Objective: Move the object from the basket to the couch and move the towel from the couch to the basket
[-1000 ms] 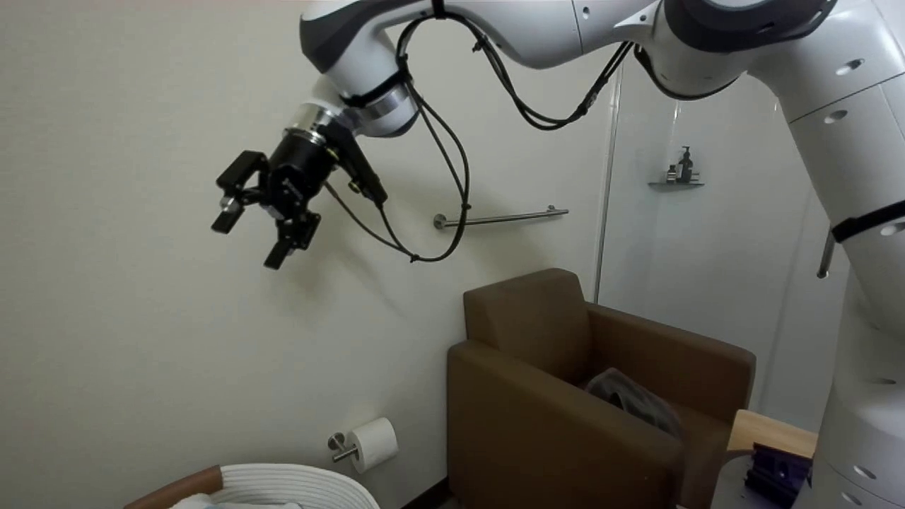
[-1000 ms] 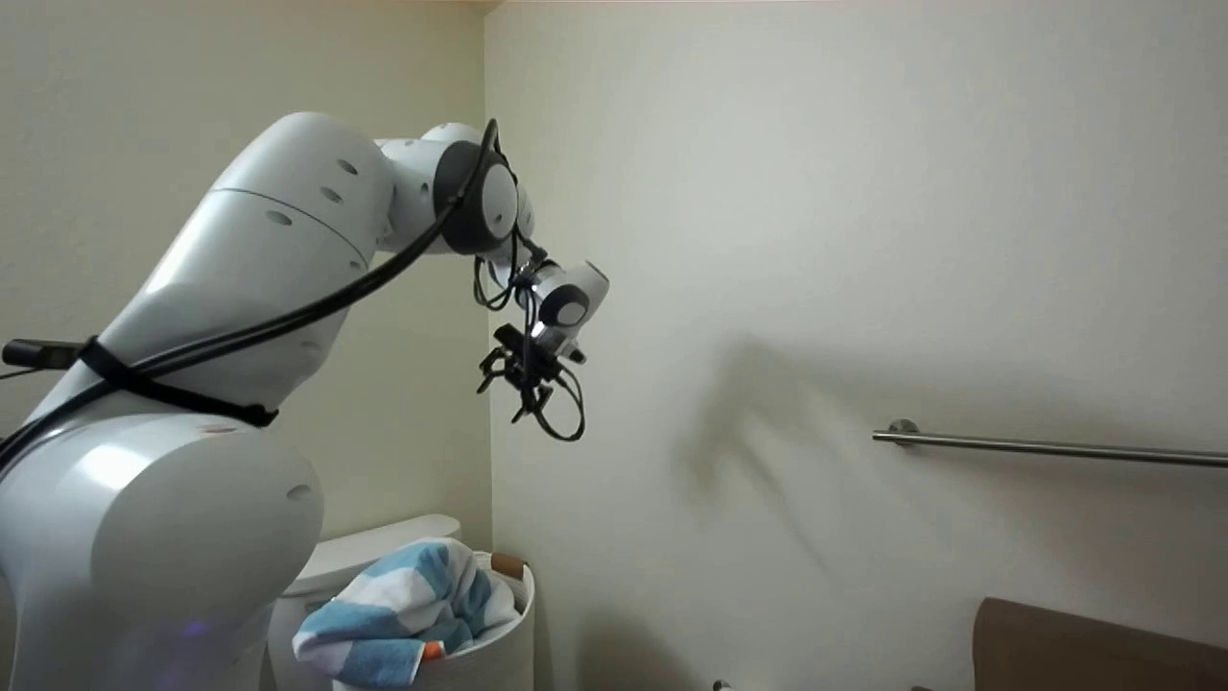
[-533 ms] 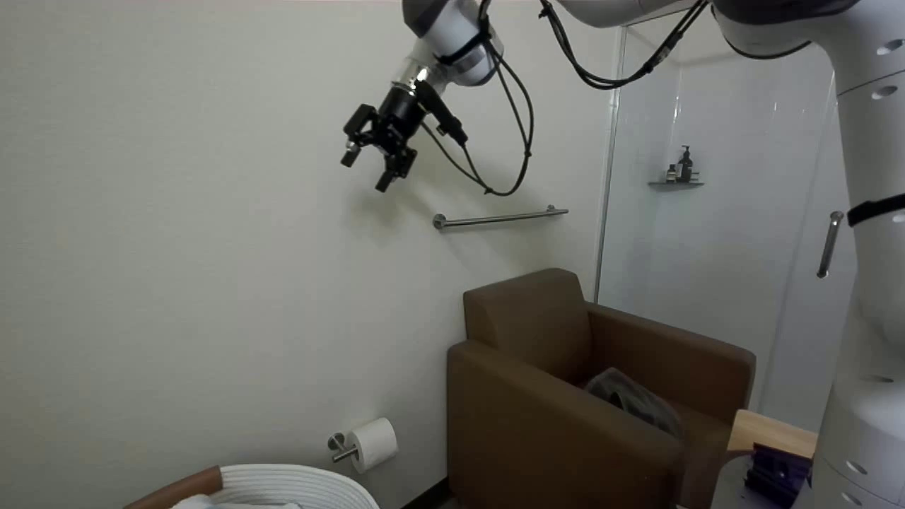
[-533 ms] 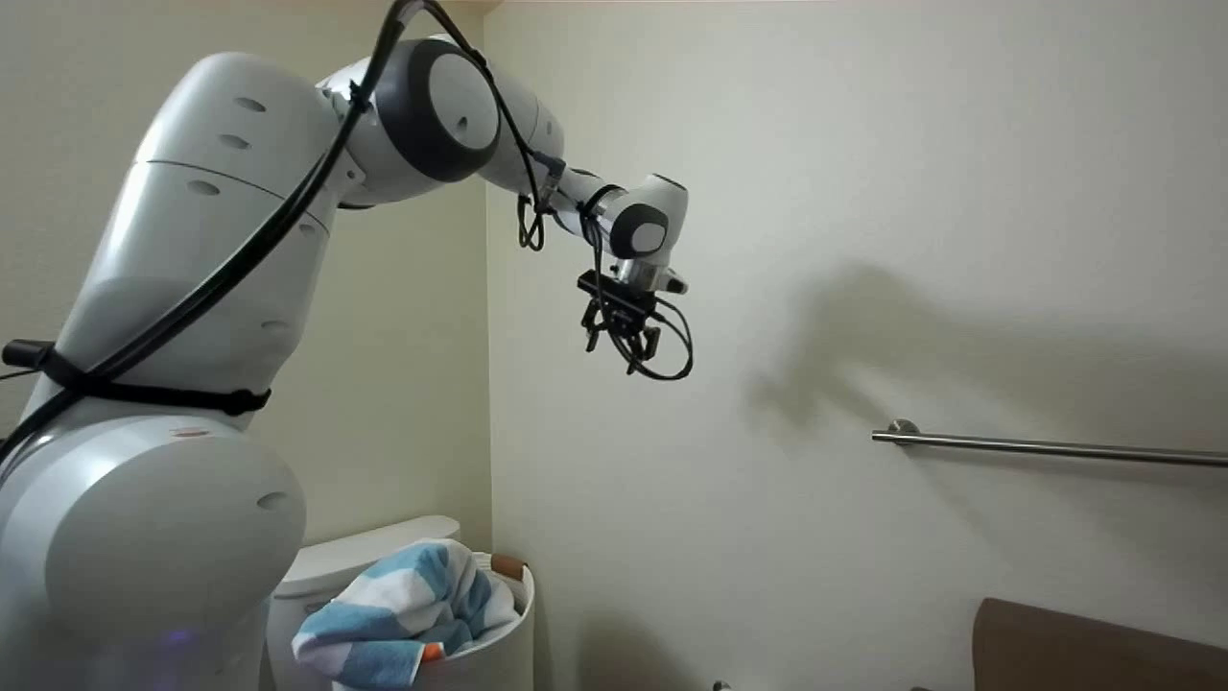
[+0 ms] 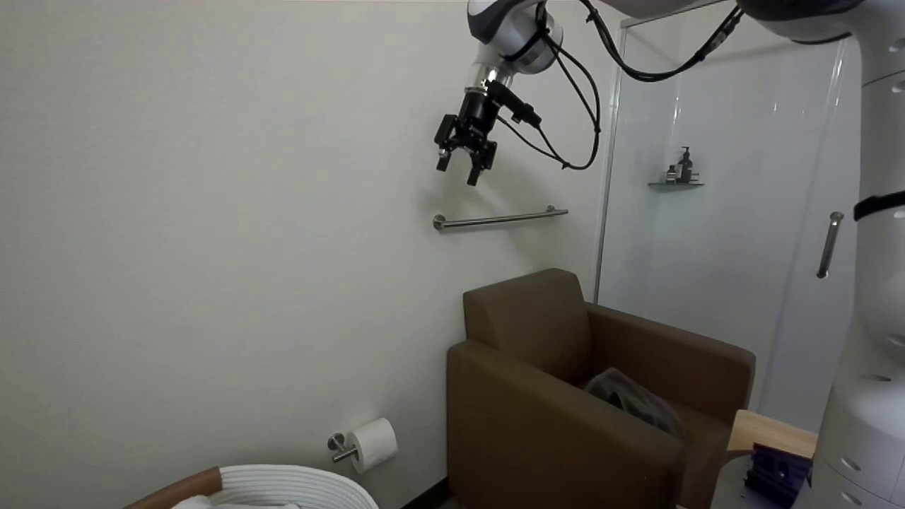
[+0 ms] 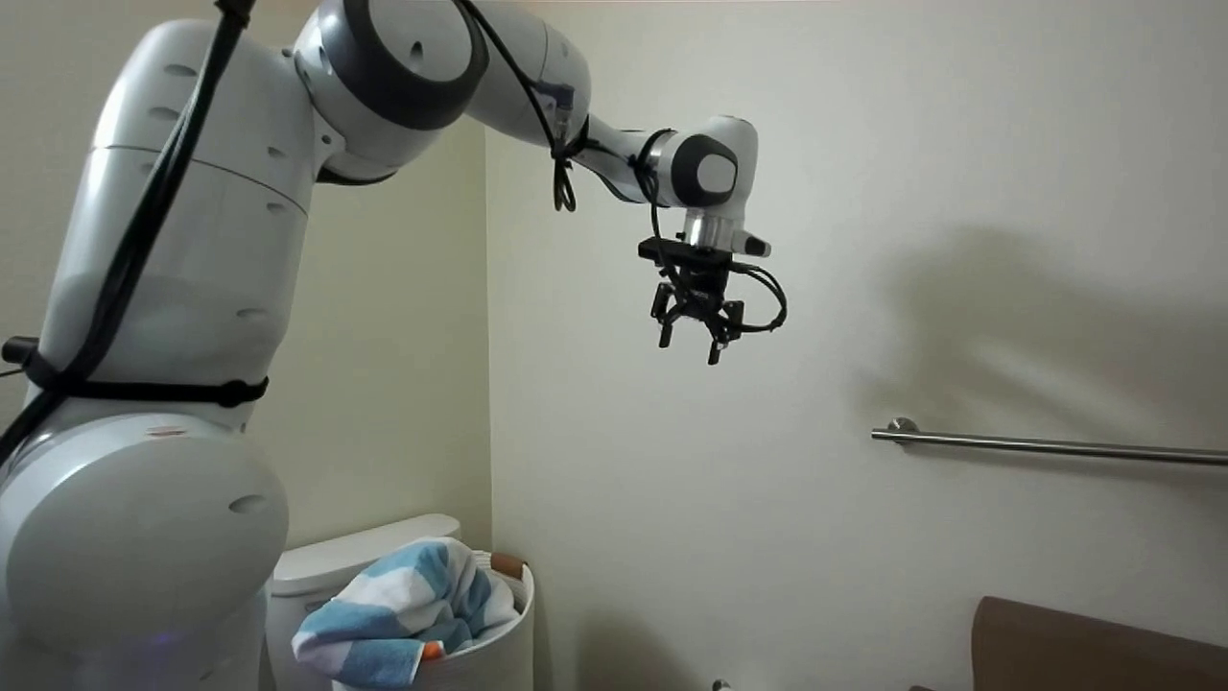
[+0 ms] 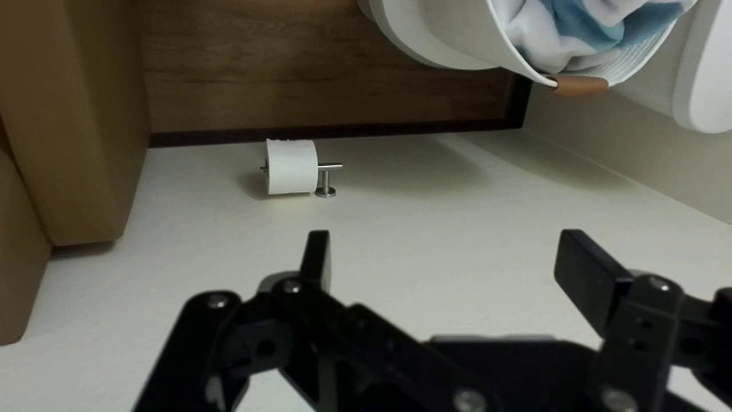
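My gripper [image 5: 457,174] is open and empty, high in front of the wall, fingers pointing down. It also shows in an exterior view [image 6: 689,350] and in the wrist view [image 7: 444,246]. The white basket [image 5: 304,479] with brown handles stands low in an exterior view; it also shows in the wrist view [image 7: 457,28]. A blue-and-white striped towel [image 6: 403,595] lies in the basket and hangs over its rim. The brown couch [image 5: 551,417], an armchair, stands below and right of the gripper. A grey cloth [image 5: 636,403] lies on its seat, partly hidden by the armrest.
A metal towel bar [image 5: 502,220] is on the wall below the gripper. A toilet paper roll [image 5: 375,444] sticks out between basket and couch. A white toilet tank [image 6: 369,549] is behind the basket. A wooden-edged table [image 5: 774,433] with a dark purple device [image 5: 778,474] stands by the robot's base.
The open gripper has moved up and to the right in both exterior views, away from the basket side toward the couch. It now points more straight down. The towel and the cloth have not moved.
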### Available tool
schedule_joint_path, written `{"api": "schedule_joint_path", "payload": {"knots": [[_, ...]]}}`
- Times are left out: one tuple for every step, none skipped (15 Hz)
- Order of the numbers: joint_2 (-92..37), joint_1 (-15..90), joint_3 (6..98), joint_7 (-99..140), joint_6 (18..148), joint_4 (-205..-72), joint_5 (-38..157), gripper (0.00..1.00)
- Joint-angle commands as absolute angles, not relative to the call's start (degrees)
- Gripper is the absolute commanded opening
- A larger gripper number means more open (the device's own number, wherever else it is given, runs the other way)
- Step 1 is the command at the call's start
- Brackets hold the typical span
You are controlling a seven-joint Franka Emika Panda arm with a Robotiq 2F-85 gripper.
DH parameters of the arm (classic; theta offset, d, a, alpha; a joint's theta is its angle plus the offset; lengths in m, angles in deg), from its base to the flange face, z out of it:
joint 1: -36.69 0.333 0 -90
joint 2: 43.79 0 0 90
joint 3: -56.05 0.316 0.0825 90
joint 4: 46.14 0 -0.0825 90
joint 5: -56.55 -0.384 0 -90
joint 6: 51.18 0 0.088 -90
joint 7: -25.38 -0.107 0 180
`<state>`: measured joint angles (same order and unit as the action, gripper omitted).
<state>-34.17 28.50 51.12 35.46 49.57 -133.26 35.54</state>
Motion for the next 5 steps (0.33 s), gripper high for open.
{"api": "schedule_joint_path", "payload": {"knots": [[-34.03,28.36,51.23,35.44,49.39,-132.96,35.57,1.0],[-34.0,28.45,51.3,35.44,49.4,-132.91,35.57,1.0],[-33.99,28.6,51.44,35.44,49.42,-132.9,35.57,1.0],[-33.99,28.64,51.54,35.44,49.42,-132.9,35.57,1.0],[-33.99,28.63,51.54,35.44,49.42,-132.89,35.57,1.0]]}}
